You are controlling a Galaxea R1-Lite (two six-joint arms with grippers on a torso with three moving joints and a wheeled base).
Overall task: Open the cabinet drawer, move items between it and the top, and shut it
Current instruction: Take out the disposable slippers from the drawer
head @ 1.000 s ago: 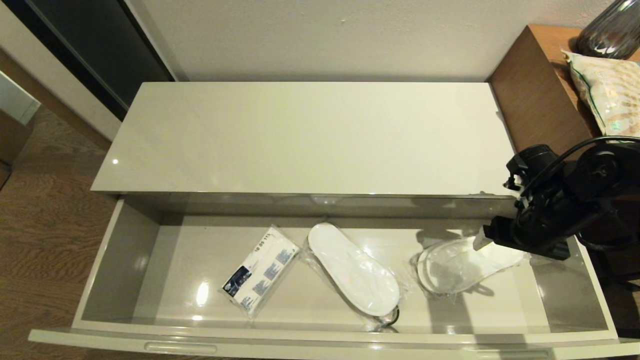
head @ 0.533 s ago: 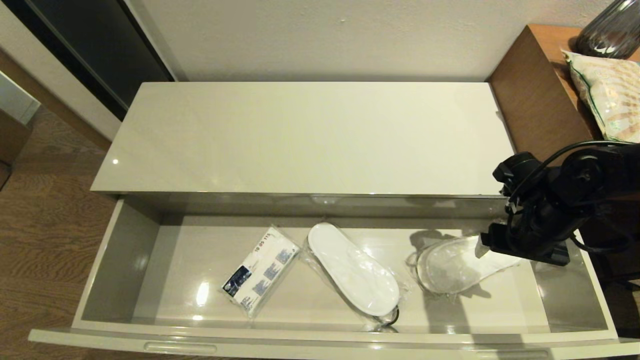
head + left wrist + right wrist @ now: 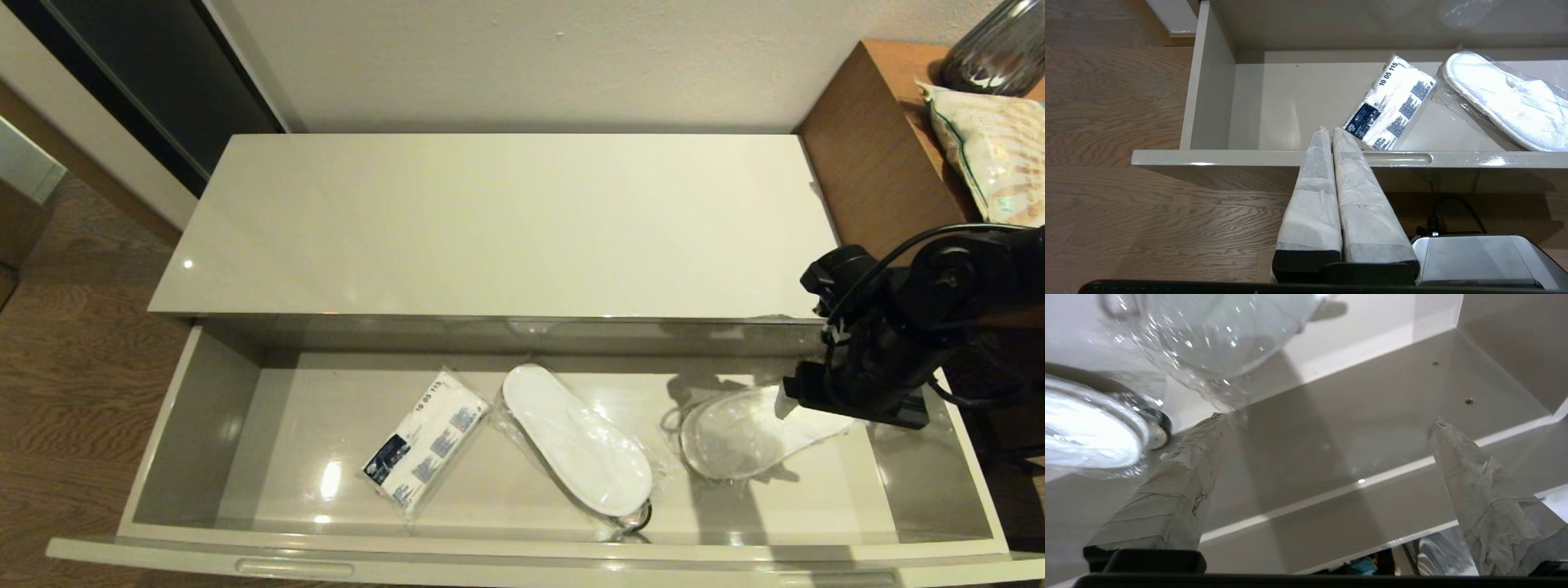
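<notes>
The cabinet drawer [image 3: 490, 555] stands pulled out under the bare glossy top [image 3: 506, 220]. On its floor lie a white printed packet [image 3: 424, 445] and two plastic-wrapped white slippers, one in the middle [image 3: 575, 441] and one on the right [image 3: 727, 441]. My right gripper [image 3: 1331, 420] hangs open inside the drawer's right end, over that right slipper's [image 3: 1220, 335] heel end. One fingertip [image 3: 1224, 418] touches its wrap, and nothing lies between the fingers. My left gripper [image 3: 1329, 130] is shut and empty in front of the drawer front, beside a finger recess [image 3: 1400, 158], and points toward the packet [image 3: 1392, 108].
A brown wooden desk [image 3: 882, 155] abuts the cabinet on the right, carrying a crinkly snack bag [image 3: 992, 147] and a dark vase [image 3: 996, 49]. Wooden floor [image 3: 73, 384] lies to the left. The drawer's side walls [image 3: 212, 408] stand on either side of the items.
My right arm has shifted slightly left over the right slipper. The packet and the middle slipper lie as before.
</notes>
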